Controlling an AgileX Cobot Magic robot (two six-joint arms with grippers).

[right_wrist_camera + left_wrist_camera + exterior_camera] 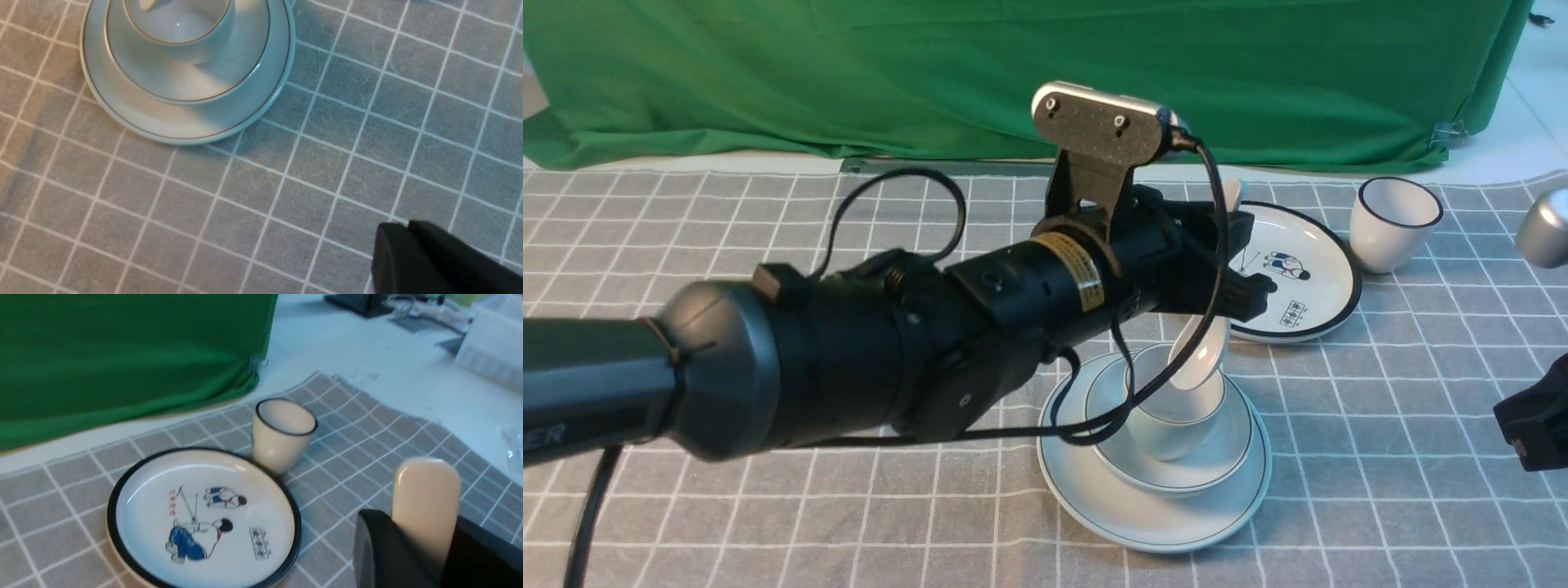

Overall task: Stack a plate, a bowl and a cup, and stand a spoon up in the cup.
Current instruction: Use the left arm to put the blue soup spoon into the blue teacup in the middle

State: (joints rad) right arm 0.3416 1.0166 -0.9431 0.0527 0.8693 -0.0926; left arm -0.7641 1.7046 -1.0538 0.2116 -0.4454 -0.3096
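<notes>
My left gripper (1232,265) pinches the spoon (1196,359) by its handle. The scoop end hangs below my fingers, dipping into the cup (1176,425) that sits in the bowl (1227,459) on the plate (1094,490) beneath me. I judge this the last step – next I should lower a little, then release gently

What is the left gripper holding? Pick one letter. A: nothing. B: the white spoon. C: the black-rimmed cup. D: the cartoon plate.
B: the left gripper is closed on the handle of the spoon, with the scoop end down in the cup that sits in the bowl on the plate.
</notes>
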